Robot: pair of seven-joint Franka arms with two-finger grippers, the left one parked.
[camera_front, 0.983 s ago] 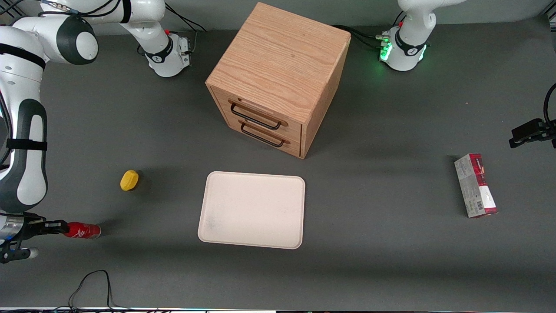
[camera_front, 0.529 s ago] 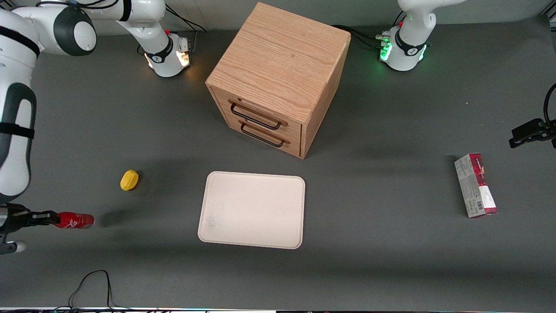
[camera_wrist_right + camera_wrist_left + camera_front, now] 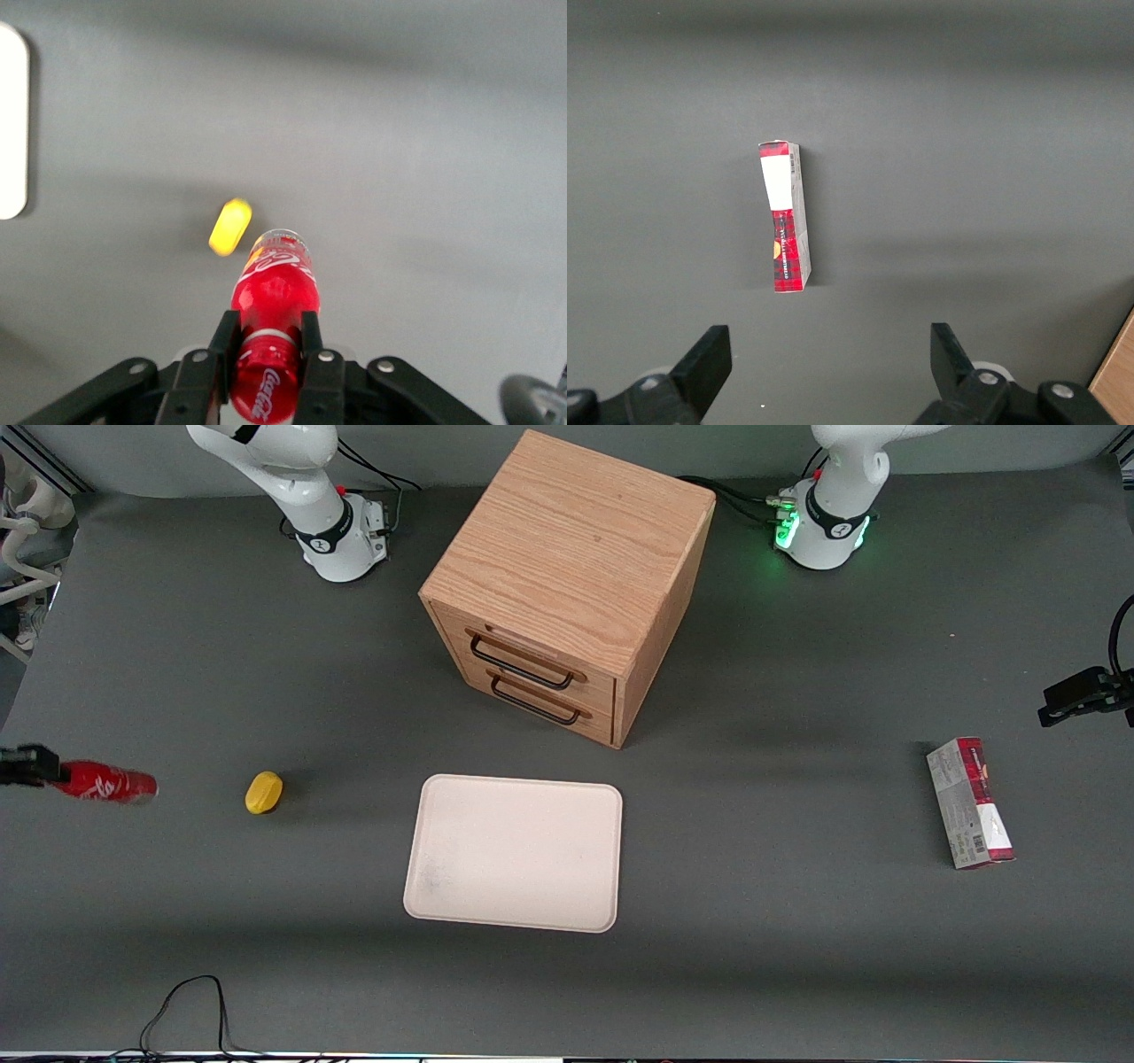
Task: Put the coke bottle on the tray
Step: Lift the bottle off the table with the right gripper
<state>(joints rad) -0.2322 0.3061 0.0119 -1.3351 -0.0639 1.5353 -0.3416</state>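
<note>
Lifted coke bottle [image 3: 106, 784] [image 3: 271, 329], gripper [image 3: 266, 359] clamping (wrist view)

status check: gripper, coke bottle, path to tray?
Gripper shut on coke bottle, at working arm's end of table. Bottle airborne, roughly upright. Yellow lump sits between bottle and tray; tray bare.

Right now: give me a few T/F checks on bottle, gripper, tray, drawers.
1. The gripper is shut on the coke bottle. True.
2. The coke bottle lies on the tray. False: it is held apart from the tray, toward the working arm's end of the table.
3. The tray carries nothing. True.
4. The yellow lump sits on the tray. False: it lies on the table beside it.
5. A drawer of the wooden cabinet stands open. False: both are shut.
</note>
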